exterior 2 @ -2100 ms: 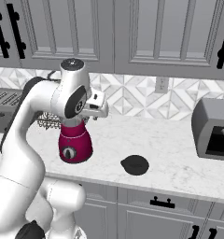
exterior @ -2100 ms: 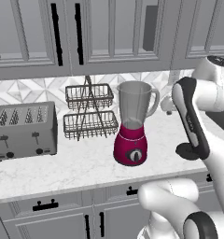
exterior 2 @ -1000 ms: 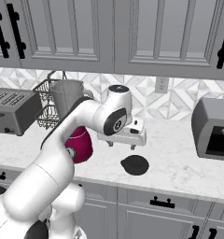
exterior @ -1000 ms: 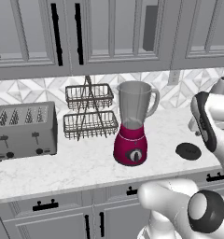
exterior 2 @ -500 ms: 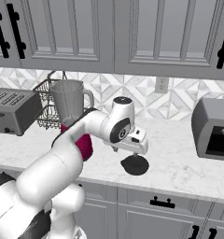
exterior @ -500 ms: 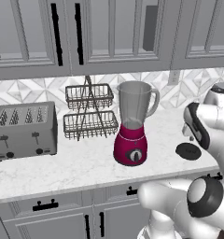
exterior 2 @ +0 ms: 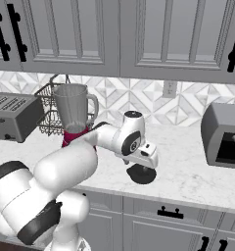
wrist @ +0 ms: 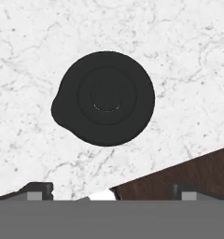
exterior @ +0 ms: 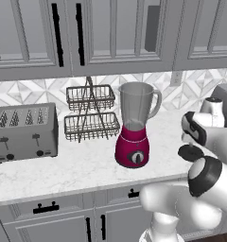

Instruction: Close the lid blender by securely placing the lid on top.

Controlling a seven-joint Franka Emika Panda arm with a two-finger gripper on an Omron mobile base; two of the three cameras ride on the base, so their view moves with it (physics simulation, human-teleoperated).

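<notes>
The blender [exterior: 134, 126] stands on the white marble counter with its magenta base, dark dial and clear jar, and the jar's rim is uncovered. In the right base view the jar [exterior 2: 75, 113] rises behind my arm. The lid [exterior 2: 141, 175], a flat black disc, lies on the counter to the blender's right, near the front edge. My gripper [exterior 2: 142, 165] hangs straight over it, pointing down. Seen from the hand, the lid [wrist: 107, 98] sits centred ahead, and my fingertips [wrist: 38, 189] stand wide apart, open, with nothing between them. From the left base the lid [exterior: 190, 152] peeks out beside my forearm.
A grey four-slot toaster [exterior: 24, 132] and a two-tier wire basket rack [exterior: 89, 113] stand left of the blender. A grey toaster oven [exterior 2: 224, 135] sits at the counter's right end. The counter's front edge and dark floor [wrist: 188, 172] lie close to the lid.
My arm has swung right, away from the blender, and come down over the lid. The fingers have stayed open. Blender and lid have not moved.
</notes>
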